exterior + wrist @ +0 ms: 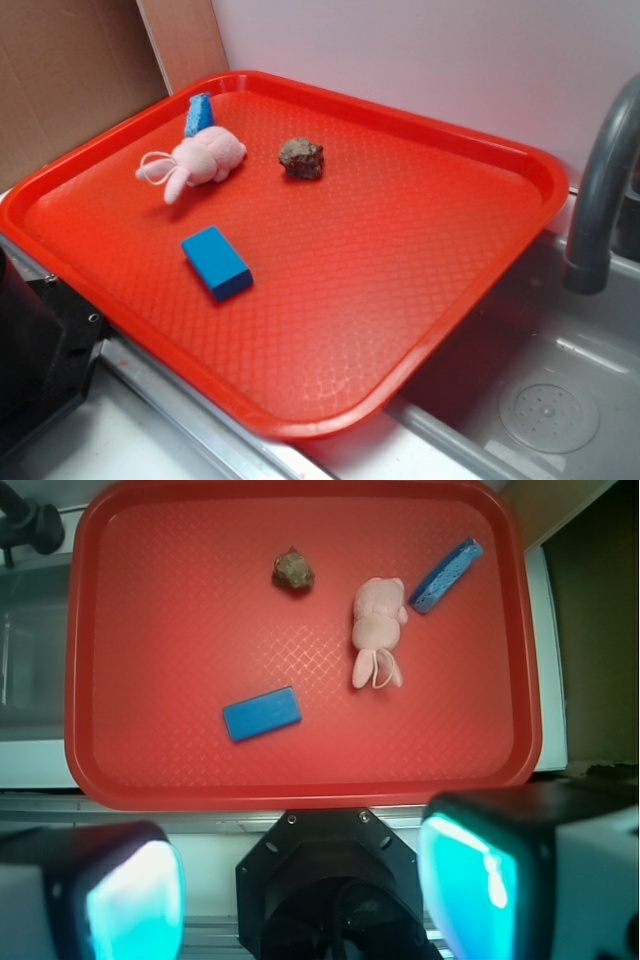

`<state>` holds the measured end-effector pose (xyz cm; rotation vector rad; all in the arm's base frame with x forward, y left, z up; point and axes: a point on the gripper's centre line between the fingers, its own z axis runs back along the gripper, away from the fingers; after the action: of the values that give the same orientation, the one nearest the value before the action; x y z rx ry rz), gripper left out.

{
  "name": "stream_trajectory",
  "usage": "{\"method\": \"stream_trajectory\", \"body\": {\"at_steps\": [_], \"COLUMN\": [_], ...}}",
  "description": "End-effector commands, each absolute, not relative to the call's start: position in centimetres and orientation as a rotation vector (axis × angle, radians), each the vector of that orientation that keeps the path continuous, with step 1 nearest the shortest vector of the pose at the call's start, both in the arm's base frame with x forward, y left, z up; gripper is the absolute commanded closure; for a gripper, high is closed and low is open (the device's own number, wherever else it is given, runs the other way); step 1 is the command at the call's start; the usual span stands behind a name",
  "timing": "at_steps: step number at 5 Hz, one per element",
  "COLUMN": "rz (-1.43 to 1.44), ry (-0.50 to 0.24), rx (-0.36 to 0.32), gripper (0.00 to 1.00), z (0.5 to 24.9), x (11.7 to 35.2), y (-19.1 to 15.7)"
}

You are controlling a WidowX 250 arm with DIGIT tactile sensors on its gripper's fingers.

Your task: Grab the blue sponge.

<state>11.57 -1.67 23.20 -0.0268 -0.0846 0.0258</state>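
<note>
While the gripper [300, 895] is hovering w/ jaws apart, the blue sponge [447, 575], prob. soft & light, is awaiting a pinch across its thin sides.

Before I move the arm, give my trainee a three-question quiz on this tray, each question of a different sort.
1. True or false: the blue sponge lies right beside the pink plush bunny.
2. Multiple choice: which object lies nearest the gripper in the wrist view? A) the brown rock B) the blue block C) the blue sponge
3. Fill in: every object rests on a red ____.

Key:
1. True; it lies close by the bunny's head, near the tray's corner.
2. B
3. tray. The gripper's fingers are spread wide, holding nothing.
</note>
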Motion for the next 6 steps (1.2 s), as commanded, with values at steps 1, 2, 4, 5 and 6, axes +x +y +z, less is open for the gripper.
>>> {"method": "stream_trajectory", "body": {"at_steps": [1, 2, 4, 5, 6], "rz": [0.379, 0.631, 0.848, 0.848, 0.718], "ry": [-0.147, -0.234, -0.238, -0.238, -0.181], "rx": [0.060, 0.042, 0.064, 0.064, 0.035], "gripper": [0.00, 0.00, 0.00, 0.00, 0.00], "z": [17.8, 14.0, 11.3, 11.3, 7.8], "x": [18.6, 22.7, 24.0, 24.0, 25.4], "y": [5.3, 8.1, 10.9, 10.9, 12.3]}}
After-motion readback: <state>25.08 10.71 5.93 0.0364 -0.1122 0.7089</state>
